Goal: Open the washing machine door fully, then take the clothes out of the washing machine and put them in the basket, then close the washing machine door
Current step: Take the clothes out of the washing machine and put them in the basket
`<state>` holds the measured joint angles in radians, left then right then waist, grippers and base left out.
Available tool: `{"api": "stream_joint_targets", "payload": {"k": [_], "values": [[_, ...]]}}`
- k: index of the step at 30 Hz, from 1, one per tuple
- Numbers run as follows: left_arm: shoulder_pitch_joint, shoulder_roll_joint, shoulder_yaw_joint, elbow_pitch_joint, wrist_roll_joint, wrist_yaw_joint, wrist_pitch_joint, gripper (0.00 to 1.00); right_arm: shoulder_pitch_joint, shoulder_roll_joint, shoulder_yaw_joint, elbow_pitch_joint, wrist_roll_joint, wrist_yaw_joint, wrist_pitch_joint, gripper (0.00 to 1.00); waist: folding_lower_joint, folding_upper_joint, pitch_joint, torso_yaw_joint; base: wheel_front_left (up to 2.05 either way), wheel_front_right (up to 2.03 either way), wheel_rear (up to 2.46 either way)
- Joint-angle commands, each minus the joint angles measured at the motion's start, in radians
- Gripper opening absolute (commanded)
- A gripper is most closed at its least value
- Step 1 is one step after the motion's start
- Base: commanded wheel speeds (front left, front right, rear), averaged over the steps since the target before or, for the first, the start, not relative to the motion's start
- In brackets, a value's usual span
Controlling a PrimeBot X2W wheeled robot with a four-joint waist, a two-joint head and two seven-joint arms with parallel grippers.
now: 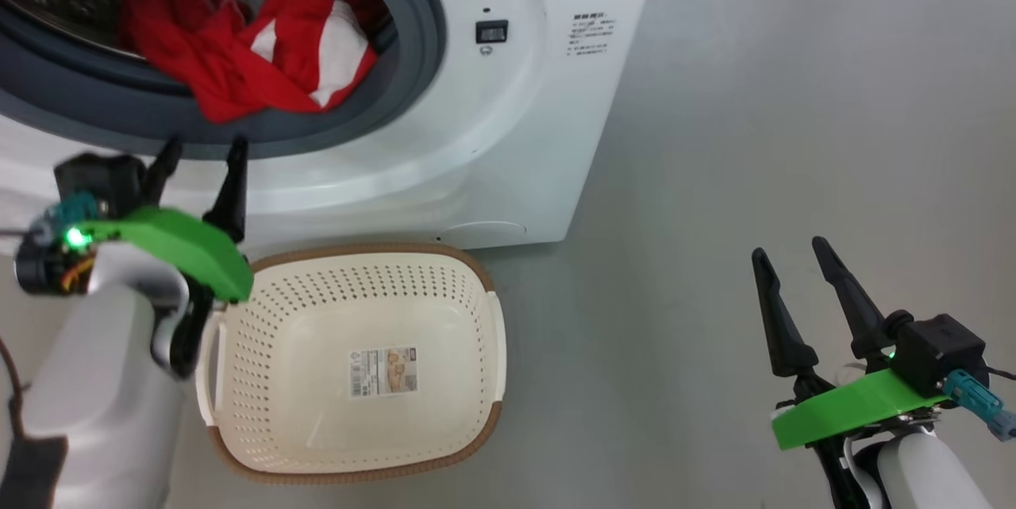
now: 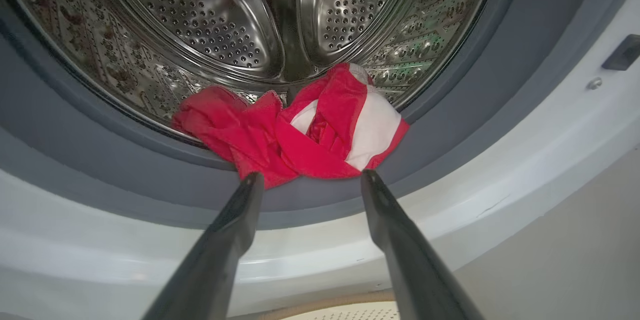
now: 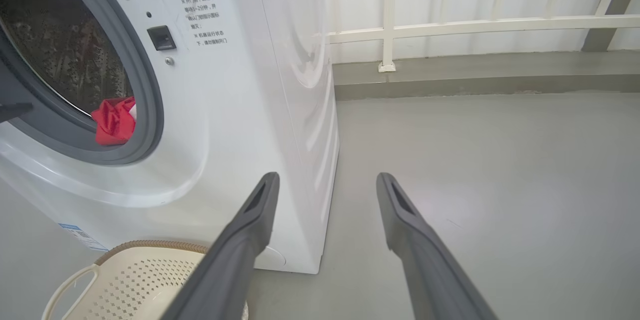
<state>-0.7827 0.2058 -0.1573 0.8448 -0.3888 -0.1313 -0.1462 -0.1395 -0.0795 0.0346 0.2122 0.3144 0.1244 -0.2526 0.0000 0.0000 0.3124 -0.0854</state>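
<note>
Your left gripper (image 1: 204,148) has its jaws spread wide and holds nothing. Its two dark fingers point up at the lower lip of the grey gasket (image 1: 79,88) on the washing machine (image 1: 508,136). The clothes (image 1: 262,56) lie just beyond those fingertips. They are a red bundle with white panels, slumped at the bottom of the steel drum (image 2: 210,25) and spilling forward over the gasket.

In the left wrist view, the bundle's lowest red fold hangs down between the two tips, nearer the left finger than the right. The white panel sits up and to the right of that fold. Nothing lies between the fingers further down. From that view you cannot tell whether the left tip touches the cloth. In the head view it seems just short of it.

The basket (image 1: 357,248) stands on the floor (image 1: 754,96) right in front of the machine, below the opening and beside your left forearm. A paper label (image 1: 383,371) lies on its bare base.

Your right gripper (image 1: 787,249) is well apart from all this, low over bare floor to the right of the machine. Its jaws are also wide open with nothing in them. From its wrist view the clothes are a small red patch far off to the left, inside the gasket ring.
</note>
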Motion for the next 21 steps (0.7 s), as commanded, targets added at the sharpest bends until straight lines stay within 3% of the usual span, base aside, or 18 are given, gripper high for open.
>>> {"api": "stream_joint_targets", "payload": {"k": [1, 12, 21], "values": [[-0.044, 0.038, 0.018, 0.0, 0.01, 0.006, 0.006, 1.0, -0.026, 0.001, 0.024, -0.026, -0.008, 0.006, -0.009, 1.0, 0.0, 0.0, 0.027, -0.02, 0.0, 0.0, 0.0], [-0.263, 0.001, -0.049, 0.227, 0.03, 0.003, 0.066, 1.0, -0.056, 0.02, 0.055, -0.023, -0.011, 0.006, -0.009, 1.0, 0.0, 0.0, 0.064, -0.068, 0.0, 0.0, 0.0], [-0.368, 0.018, -0.08, 0.359, 0.005, 0.001, 0.14, 1.0, -0.066, 0.026, 0.088, -0.021, -0.004, 0.006, -0.009, 1.0, 0.0, 0.0, 0.085, -0.112, 0.0, 0.0, 0.0]]}}
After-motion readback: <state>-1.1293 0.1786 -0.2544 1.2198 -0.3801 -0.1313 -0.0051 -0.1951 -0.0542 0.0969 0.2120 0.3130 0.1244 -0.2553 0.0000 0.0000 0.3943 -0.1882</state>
